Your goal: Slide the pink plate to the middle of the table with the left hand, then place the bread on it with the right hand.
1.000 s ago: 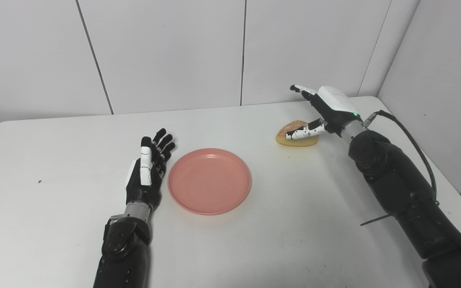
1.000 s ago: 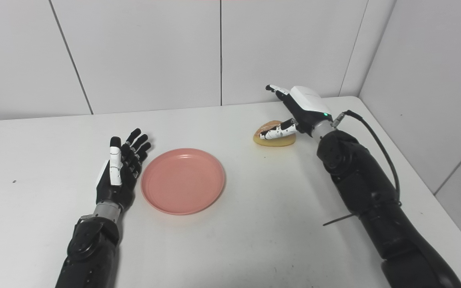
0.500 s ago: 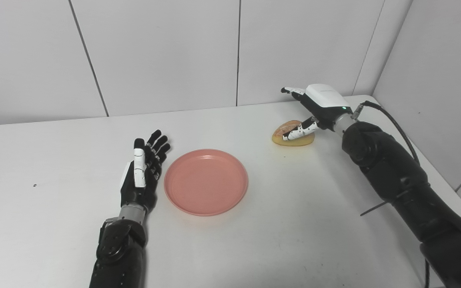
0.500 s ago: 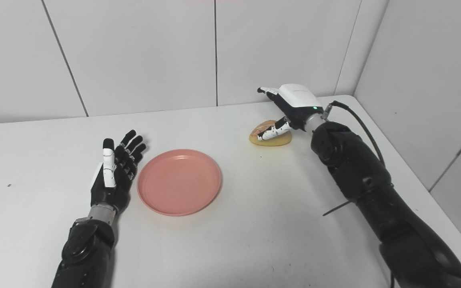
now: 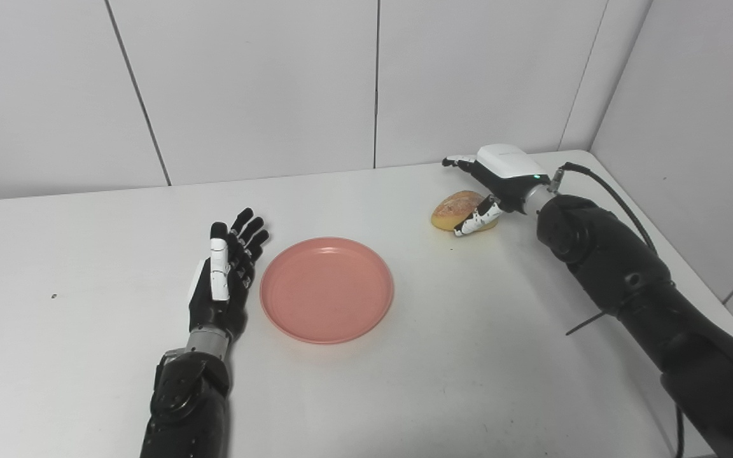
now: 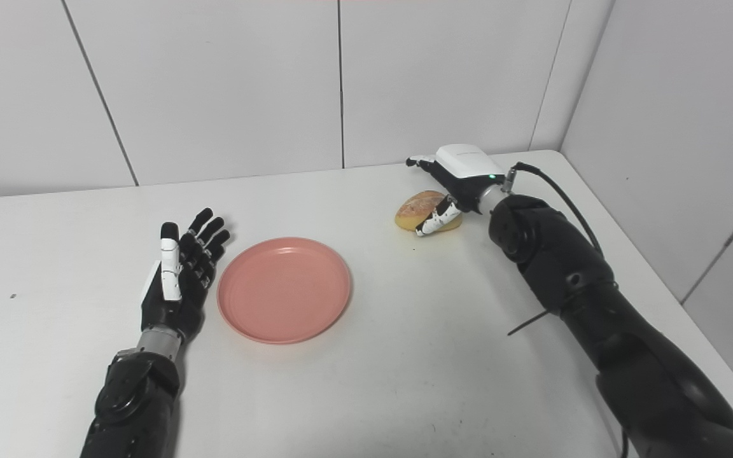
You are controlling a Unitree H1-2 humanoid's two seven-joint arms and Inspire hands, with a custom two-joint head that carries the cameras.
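The pink plate (image 5: 327,289) lies flat near the middle of the white table (image 5: 404,381). My left hand (image 5: 223,280) rests open just left of its rim, fingers straight and pointing away, not touching it. A golden-brown bread roll (image 5: 454,208) sits at the back right of the table. My right hand (image 5: 497,181) is open and cups the roll from its right side, thumb (image 5: 473,221) at the roll's near edge, fingers (image 5: 459,161) spread behind it. The roll still rests on the table.
White wall panels close off the back and the right side. The table's right edge runs close beside my right arm, which carries a black cable (image 5: 614,197). A small dark speck (image 5: 53,296) marks the table at far left.
My right hand has dropped lower around the bread, thumb sliding from on top to its near side. The camera has shifted slightly. The plate and left hand stay put.
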